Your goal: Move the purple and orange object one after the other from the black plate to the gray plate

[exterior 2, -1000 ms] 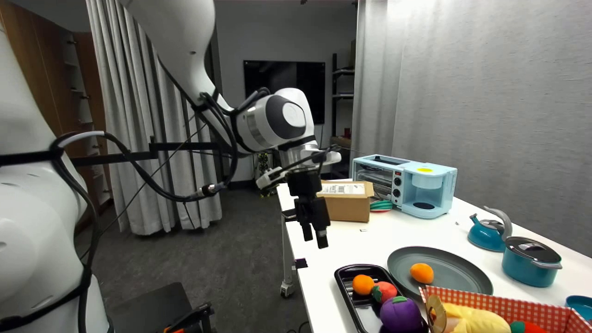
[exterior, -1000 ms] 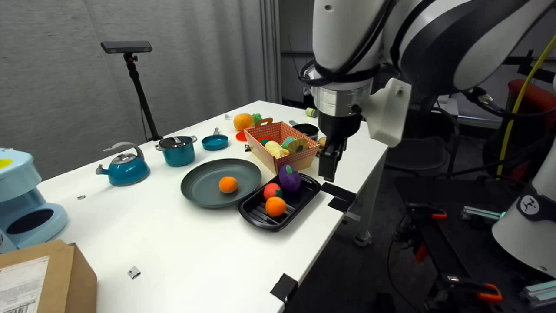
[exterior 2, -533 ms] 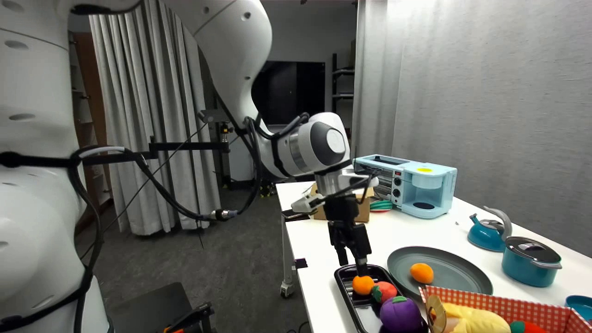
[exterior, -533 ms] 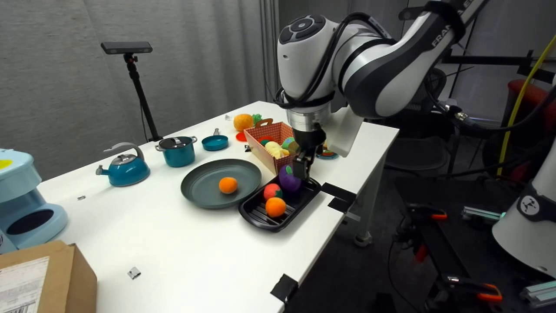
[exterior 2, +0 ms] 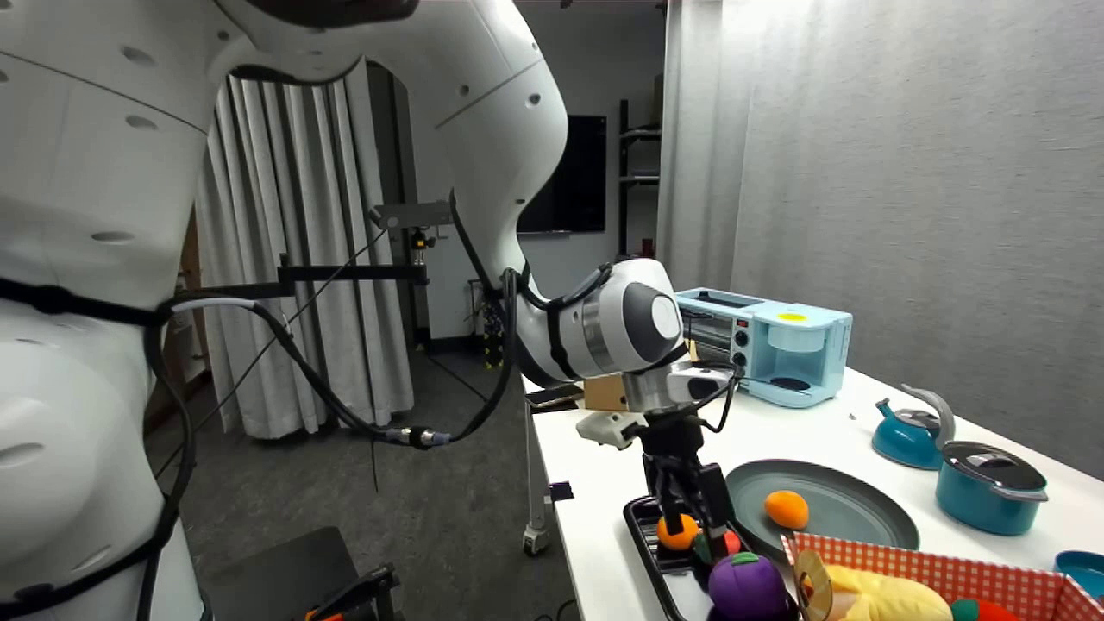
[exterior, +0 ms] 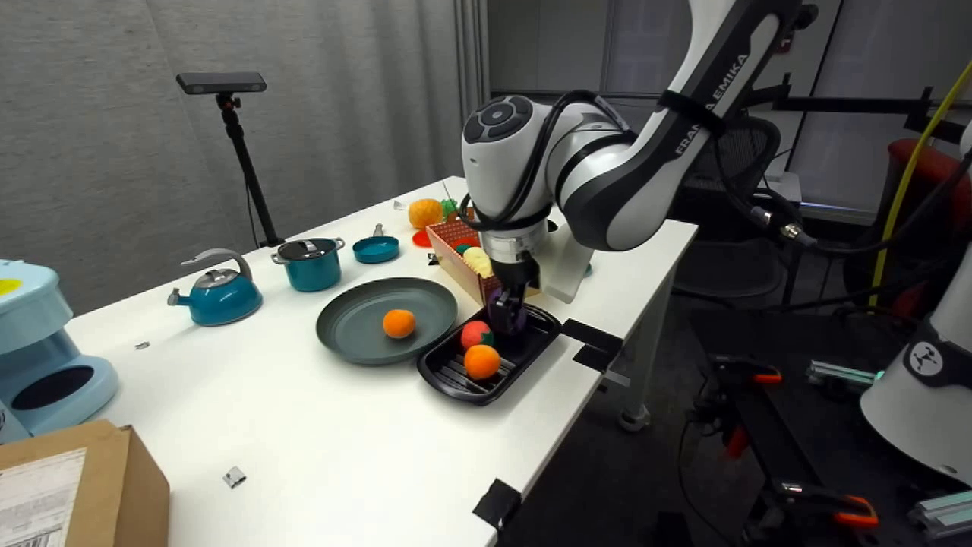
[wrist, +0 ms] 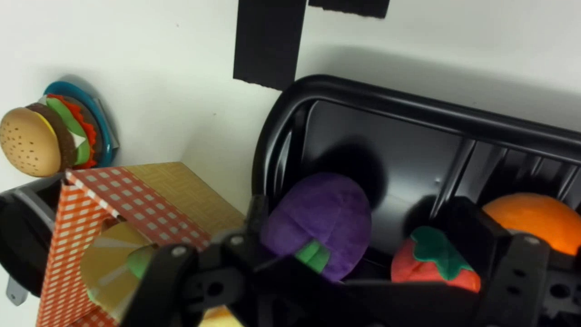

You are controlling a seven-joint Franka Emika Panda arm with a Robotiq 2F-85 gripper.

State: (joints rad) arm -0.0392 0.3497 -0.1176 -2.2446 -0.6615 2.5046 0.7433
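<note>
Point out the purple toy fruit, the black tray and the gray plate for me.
Purple toy fruit (wrist: 322, 213), in the wrist view: middle of its purple body.
Black tray (wrist: 408, 108), in the wrist view: raised rim, long side.
Gray plate (exterior: 358, 316), in an exterior view: bare inner surface.

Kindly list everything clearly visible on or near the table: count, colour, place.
Table: 1, white, central
Tray: 1, black, on table
Plate: 1, grey, beside tray
Purple fruit: 1, purple, in tray
Red fruit: 1, red, in tray
Orange fruits: 2, orange, tray and plate
Basket: 1, red-white, beside tray
Toy food: several, mixed, in basket
Burger: 1, multicoloured, near basket
Big toy: 1, orange, near basket
Red disc: 1, red, near basket
Pot: 1, teal, on table
Kettle: 1, teal, near pot
Pans: 2, teal near pot, black near basket
Oven: 1, pale blue, on table
Carton: 1, brown, near oven
Tape: several, black, table edge
Curtains: several, grey, background
Stand: 1, black, before curtains
Arm: 1, white-black, over tray
Gripper: 1, black, open, over tray
</note>
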